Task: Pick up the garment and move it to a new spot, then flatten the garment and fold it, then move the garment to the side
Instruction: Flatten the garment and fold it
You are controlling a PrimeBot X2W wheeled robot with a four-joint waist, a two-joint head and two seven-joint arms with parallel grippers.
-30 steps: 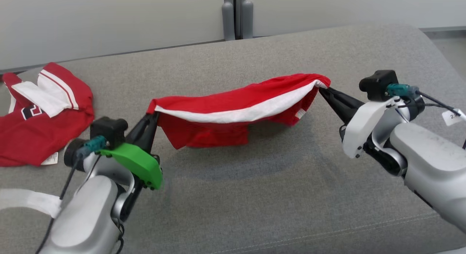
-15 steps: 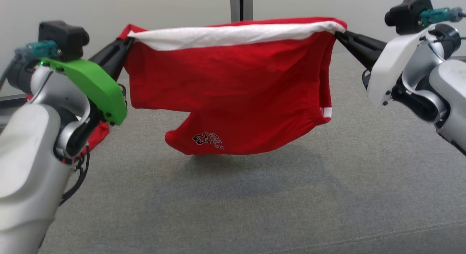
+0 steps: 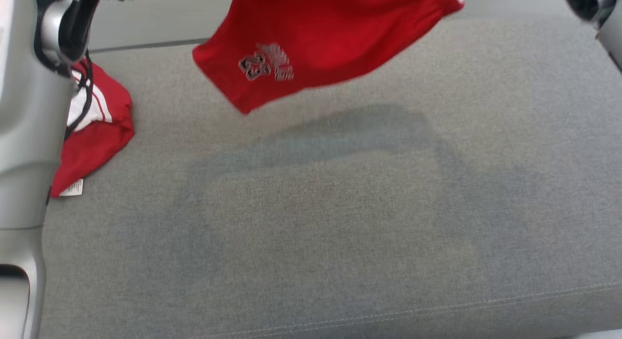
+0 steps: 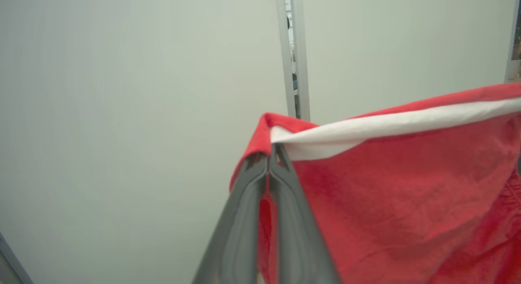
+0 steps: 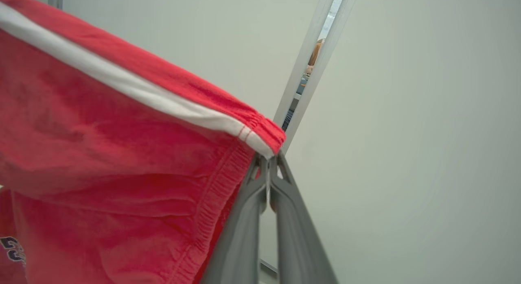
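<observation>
Both your left fingers (image 4: 246, 219) and right fingers (image 5: 244, 235) pinch the red, white-banded cloth shorts (image 3: 330, 33) above a grey fabric cushion (image 3: 340, 222).

The red cloth garment (image 3: 330, 42) hangs in the air, stretched wide by its upper edge and clear of the grey upholstered surface (image 3: 340, 222) below, where its shadow falls. A white band (image 4: 386, 127) runs along the top edge under a narrow red hem, and a gathered, ribbed seam runs down one side. One top corner is pinched in the closed left claw (image 4: 268, 156), the other in the closed right claw (image 5: 269, 160). The lower part droops to a slanted point and carries a dark-outlined number print (image 3: 265, 66), blurred in the head view.
</observation>
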